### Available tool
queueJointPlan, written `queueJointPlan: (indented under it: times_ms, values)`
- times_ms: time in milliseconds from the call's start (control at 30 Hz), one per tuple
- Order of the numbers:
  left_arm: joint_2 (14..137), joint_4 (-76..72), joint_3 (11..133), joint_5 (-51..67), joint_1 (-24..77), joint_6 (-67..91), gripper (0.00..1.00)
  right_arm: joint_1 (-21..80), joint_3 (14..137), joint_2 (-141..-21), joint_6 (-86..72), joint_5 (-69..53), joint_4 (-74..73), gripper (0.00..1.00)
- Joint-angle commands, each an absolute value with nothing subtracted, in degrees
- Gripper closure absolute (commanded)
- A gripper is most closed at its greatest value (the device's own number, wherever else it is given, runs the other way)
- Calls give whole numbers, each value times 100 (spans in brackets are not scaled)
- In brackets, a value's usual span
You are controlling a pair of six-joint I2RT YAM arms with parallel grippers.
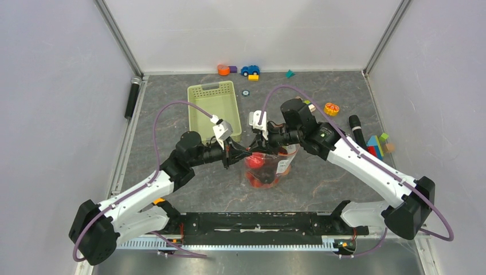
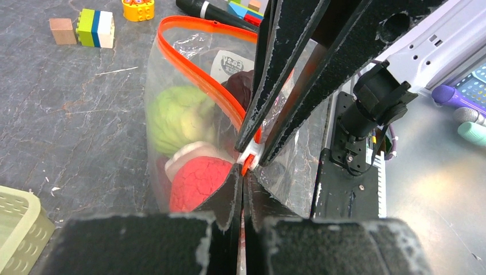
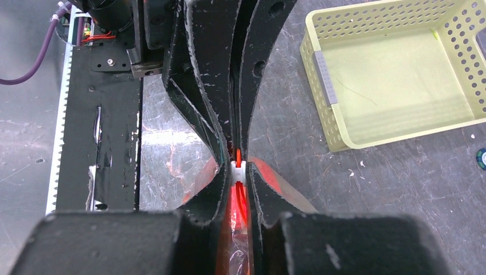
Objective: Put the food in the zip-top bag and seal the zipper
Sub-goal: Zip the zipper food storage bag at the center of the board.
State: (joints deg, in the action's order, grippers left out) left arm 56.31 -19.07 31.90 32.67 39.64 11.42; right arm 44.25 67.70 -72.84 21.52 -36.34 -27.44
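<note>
Bag [image 1: 269, 169], centre frame, food [image 2: 198, 183] inside; I see left gripper [image 2: 241, 175] and right gripper [image 3: 238, 177] pinching zipper [image 2: 165, 31] end.

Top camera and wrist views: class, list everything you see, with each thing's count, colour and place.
zip-top bag: one, clear, table centre
zipper: one, orange-red, white slider, along the bag's mouth
food: several pieces, green, red, dark purple, inside the bag
basket: one, pale green, behind the bag, left
small disc: one, dark, beside the basket
toy blocks and car: several, mixed colours, far edge
slice toy: one, orange-yellow, far right
block stack: one, mixed colours, right edge
black cylinders: two, left edge and right side
left gripper: one, black, shut on the zipper
right gripper: one, black, shut on the zipper
</note>
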Motion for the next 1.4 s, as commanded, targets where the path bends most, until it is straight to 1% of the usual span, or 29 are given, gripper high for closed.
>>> queueJointPlan:
  times_ms: [0, 100, 467, 767, 1033, 1367]
  values:
    - [5421, -2250, 3356, 3014, 3973, 934, 98, 4561, 6978, -7326, 2144, -3506, -2895, 100]
    - [5345, -2242, 3303, 2889, 3975, 910, 98, 4562, 6943, -7260, 2098, -2941, -3018, 100]
    - [5009, -1971, 3161, 2483, 3973, 768, 98, 4565, 6605, -6835, 1912, -1865, -3144, 100]
    - [4751, -1646, 3111, 1923, 3973, 650, 98, 4561, 6581, -6768, 1760, -1483, -3241, 100]
    - [4551, -1357, 3098, 925, 3973, 681, 98, 4561, 6552, -6750, 1681, -1296, -3306, 100]
    - [4330, -1095, 3045, 367, 3971, 686, 98, 4556, 6535, -6773, 1632, -1197, -3309, 100]
